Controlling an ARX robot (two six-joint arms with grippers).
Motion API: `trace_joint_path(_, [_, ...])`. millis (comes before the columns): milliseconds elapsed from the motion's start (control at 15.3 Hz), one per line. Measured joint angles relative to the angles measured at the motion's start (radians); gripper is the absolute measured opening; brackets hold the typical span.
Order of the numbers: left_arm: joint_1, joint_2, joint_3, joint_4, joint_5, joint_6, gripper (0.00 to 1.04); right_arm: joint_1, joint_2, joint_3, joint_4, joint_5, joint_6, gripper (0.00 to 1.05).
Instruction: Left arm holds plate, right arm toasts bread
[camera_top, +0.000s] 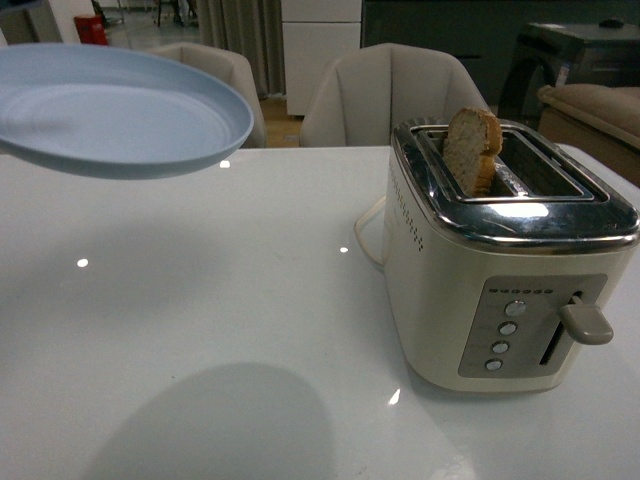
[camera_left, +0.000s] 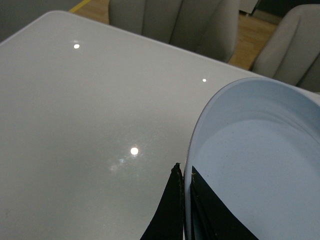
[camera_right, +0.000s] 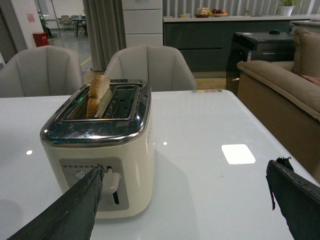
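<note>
The pale blue plate (camera_top: 110, 105) hangs in the air above the table's left side, held level. My left gripper (camera_left: 183, 172) is shut on its rim, one black finger under and one over the plate (camera_left: 260, 150). The bread (camera_top: 471, 148) stands upright in the left slot of the cream toaster (camera_top: 470, 290), its rounded top sticking out. In the right wrist view the bread (camera_right: 98, 95) and toaster (camera_right: 105, 150) sit ahead. My right gripper (camera_right: 185, 172) is open and empty, near the toaster's lever (camera_right: 111, 181) end. Neither arm shows in the front view.
The toaster's lever (camera_top: 586, 322) is up, beside a column of round buttons (camera_top: 503, 336). The white glossy table (camera_top: 220, 330) carries the plate's shadow. Grey chairs (camera_top: 390, 95) stand along the far edge, and a brown sofa (camera_right: 280, 95) lies beyond the table's right side.
</note>
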Motion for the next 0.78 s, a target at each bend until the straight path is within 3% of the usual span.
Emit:
trace_joint_path(392, [0.091, 0.267, 0.005, 0.096, -0.057, -0.016, 0.02, 0.000, 0.000, 0.000, 0.000, 0.000, 0.000, 0.98])
trace_joint_path(783, [0.109, 0.435, 0.047, 0.077, -0.046, -0.108, 0.02, 0.000, 0.000, 0.000, 0.000, 0.000, 0.000, 0.98])
